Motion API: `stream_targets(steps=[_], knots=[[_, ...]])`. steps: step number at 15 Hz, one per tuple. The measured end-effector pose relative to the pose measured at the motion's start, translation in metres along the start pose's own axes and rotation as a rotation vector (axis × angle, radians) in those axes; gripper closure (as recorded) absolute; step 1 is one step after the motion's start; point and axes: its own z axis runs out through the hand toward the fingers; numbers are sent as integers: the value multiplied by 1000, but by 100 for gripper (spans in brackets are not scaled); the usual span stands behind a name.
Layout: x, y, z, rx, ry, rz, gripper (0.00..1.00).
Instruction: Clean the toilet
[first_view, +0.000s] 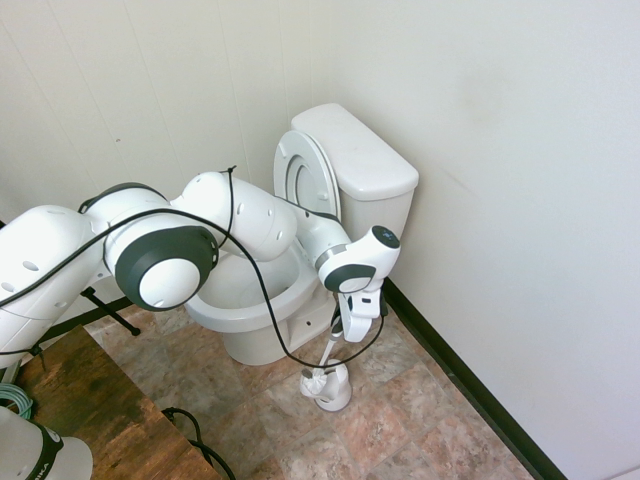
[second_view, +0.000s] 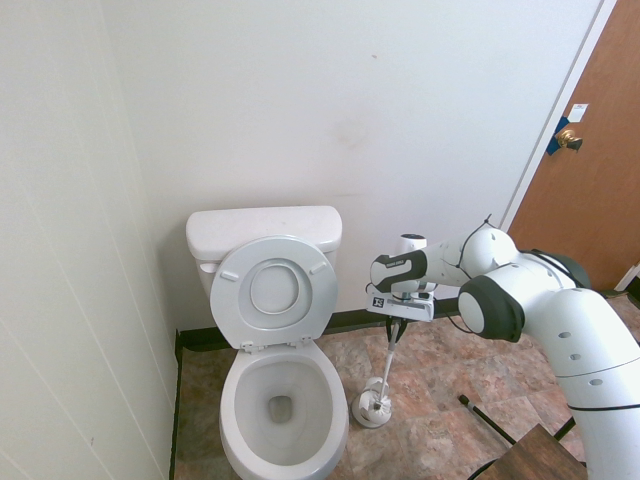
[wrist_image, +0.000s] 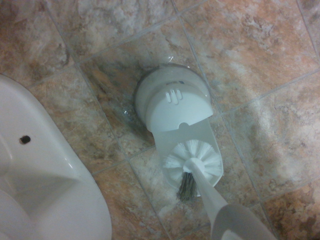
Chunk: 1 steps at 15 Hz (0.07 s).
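"What is the hand (second_view: 396, 332) doing?"

"It's pressed together on the handle of the toilet brush (wrist_image: 207, 192), fingers pointing down. The handle slants from the grip toward the brush holder (wrist_image: 175, 105)."

"And the bristles?"

"White, fanned out round the head, with a darker grey tuft on one side. In the wrist view they show over the holder's open, tray-like part. I can't tell whether they touch it."

"Where does the holder stand?"

"On the stone-patterned floor (first_view: 370, 430), just beside the toilet (second_view: 265, 230). It's white, with a rounded cover and a few small slots."

"So the toilet is right there?"

"Yes, near the hand but apart from it, its tank by the wall (second_view: 430, 130). The lid and seat (second_view: 240, 300) are up, leaning back toward the tank, and the bowl is open."

"Anything else?"

"A brown wooden bench (first_view: 90, 410) in the first exterior view's lower left corner, and a brown door (second_view: 590, 180) in the second."
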Motion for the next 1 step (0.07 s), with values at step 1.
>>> stream_targets(steps=[1], knots=[[3, -3, 3, -7, -4, 2, 100]])
